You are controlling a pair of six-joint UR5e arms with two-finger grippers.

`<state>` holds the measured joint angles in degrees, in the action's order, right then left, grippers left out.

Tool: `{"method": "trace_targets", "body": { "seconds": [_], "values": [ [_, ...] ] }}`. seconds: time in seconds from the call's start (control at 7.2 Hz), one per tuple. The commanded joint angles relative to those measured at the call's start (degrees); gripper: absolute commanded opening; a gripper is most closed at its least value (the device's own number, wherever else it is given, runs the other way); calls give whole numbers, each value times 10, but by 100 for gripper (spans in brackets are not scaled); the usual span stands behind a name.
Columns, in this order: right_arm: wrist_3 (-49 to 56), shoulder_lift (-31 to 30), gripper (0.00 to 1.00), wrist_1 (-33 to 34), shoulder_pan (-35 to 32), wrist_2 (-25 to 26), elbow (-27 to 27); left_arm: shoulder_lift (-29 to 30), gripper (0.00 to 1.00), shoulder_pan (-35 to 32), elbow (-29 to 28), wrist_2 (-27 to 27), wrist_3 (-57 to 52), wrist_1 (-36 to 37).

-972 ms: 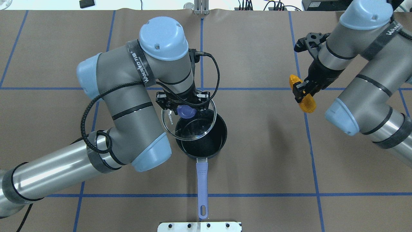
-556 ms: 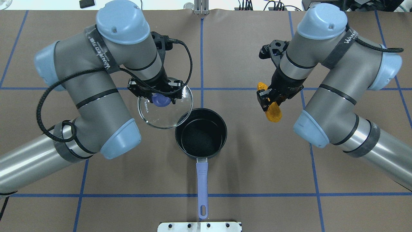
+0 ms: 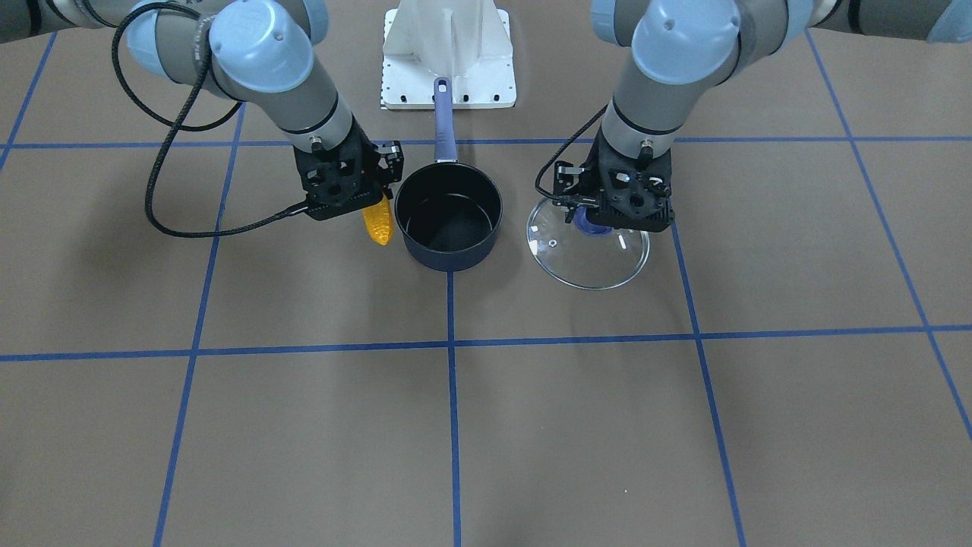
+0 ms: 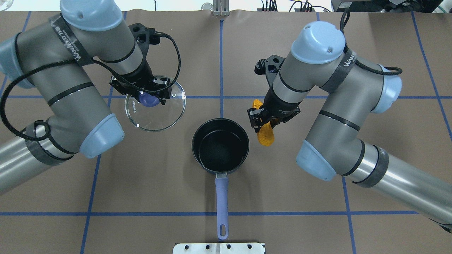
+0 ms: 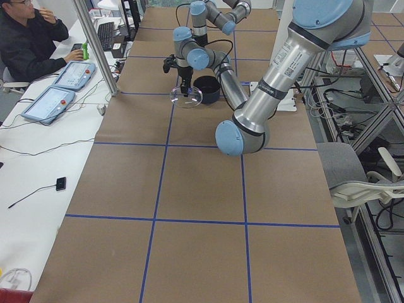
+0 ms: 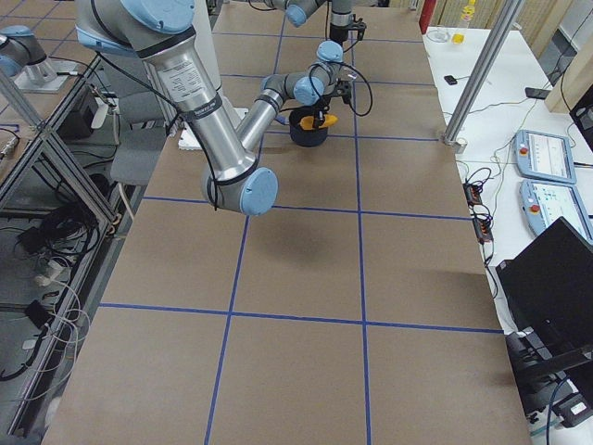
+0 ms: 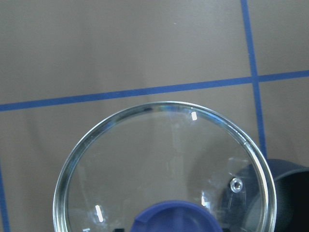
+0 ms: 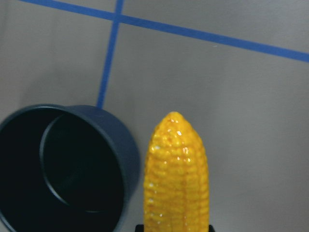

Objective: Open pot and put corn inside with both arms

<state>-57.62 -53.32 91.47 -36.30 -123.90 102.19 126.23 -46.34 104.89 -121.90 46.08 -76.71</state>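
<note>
The dark navy pot stands open mid-table, its lavender handle toward the robot; it also shows in the front view and the right wrist view. My left gripper is shut on the purple knob of the glass lid, held above the table to the pot's left and apart from it. The lid fills the left wrist view. My right gripper is shut on the yellow corn, held just beside the pot's right rim. The corn also shows in the right wrist view and the front view.
Brown table cover with blue tape grid lines. A white mounting plate lies at the near edge behind the pot handle. An operator sits at a side desk with tablets; cables and devices lie past the far edge.
The left arm has carried the lid off the pot, further left and away. The right arm has brought the corn leftward, from far right to beside the pot's rim.
</note>
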Motion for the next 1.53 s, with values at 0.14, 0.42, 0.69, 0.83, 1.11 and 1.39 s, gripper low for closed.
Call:
{"method": "trace_targets", "body": {
  "seconds": [0.14, 0.42, 0.69, 0.83, 1.11, 1.39],
  "values": [
    [-82, 47, 25, -10, 44, 41, -37, -36, 60, -39, 7, -23, -59, -3],
    [-82, 43, 26, -8, 85, 62, -36, -37, 60, -47, 7, -23, -63, -2],
    [-75, 43, 75, -9, 91, 66, -36, -65, 60, -59, 8, -24, -93, -5],
    [-72, 45, 100, -9, 91, 61, -31, -86, 60, -70, 8, -30, -120, -14],
    [-65, 47, 100, -10, 73, 61, -28, -193, 60, -100, -10, -62, -170, -132],
    [-57, 48, 100, -10, 41, 42, -14, -245, 61, -111, -71, -63, -225, -201]
  ]
}}
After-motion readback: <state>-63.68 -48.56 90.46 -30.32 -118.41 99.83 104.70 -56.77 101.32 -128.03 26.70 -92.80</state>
